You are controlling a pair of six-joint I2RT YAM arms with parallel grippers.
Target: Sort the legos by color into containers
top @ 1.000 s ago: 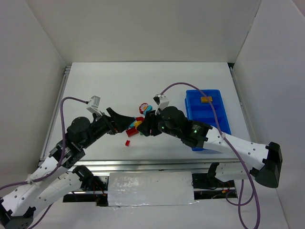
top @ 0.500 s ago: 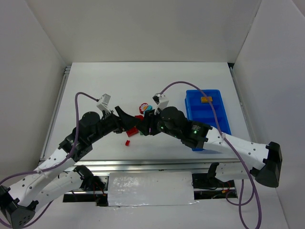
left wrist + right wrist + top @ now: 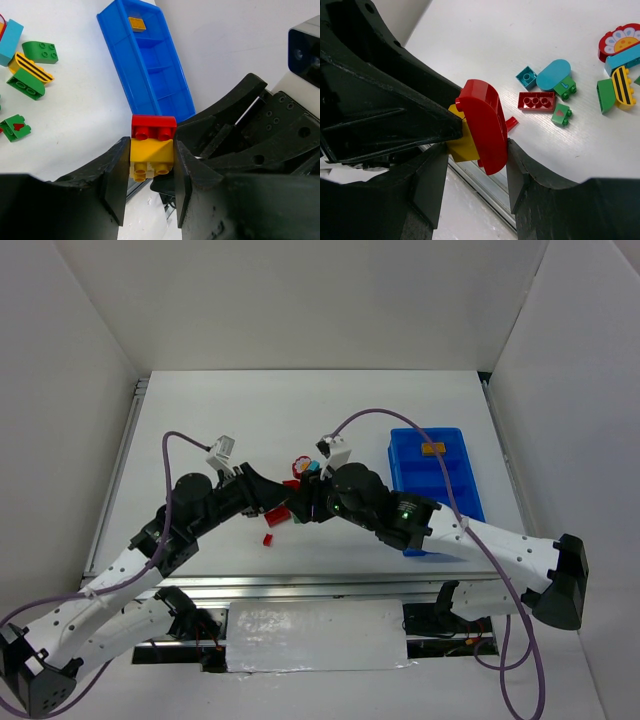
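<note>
The two arms meet well above the middle of the white tabletop [image 3: 230, 420], to the left of the blue tray [image 3: 125, 70], and between them they hold a two-piece stack clear of the surface. The left pincer [image 3: 150, 156] is closed narrow on the yellow brick [image 3: 151, 149], one finger flat against each side. A red rounded piece [image 3: 482, 125] is stuck to that brick, and the right pincer [image 3: 476, 150] is clamped on it from the opposite side at a middling width (its fingers bracket the red curve, which fills the gap between them). The other legos lie loose on the tabletop beside the stack. There is a flat red brick [image 3: 536, 100], a small cyan brick [image 3: 526, 77], and a cyan rounded piece [image 3: 554, 75] touching a green brick [image 3: 566, 87]. A little green brick with a red mark [image 3: 561, 114] is near them. Farther off are a red flower piece [image 3: 620, 40], a long cyan brick [image 3: 622, 57], and a yellow black-striped piece [image 3: 622, 86] against a green wedge [image 3: 606, 95]. One small red brick [image 3: 268, 538] sits alone nearer the front edge. In the tray, a single yellow-orange brick [image 3: 136, 23] lies in the far end compartment.
</note>
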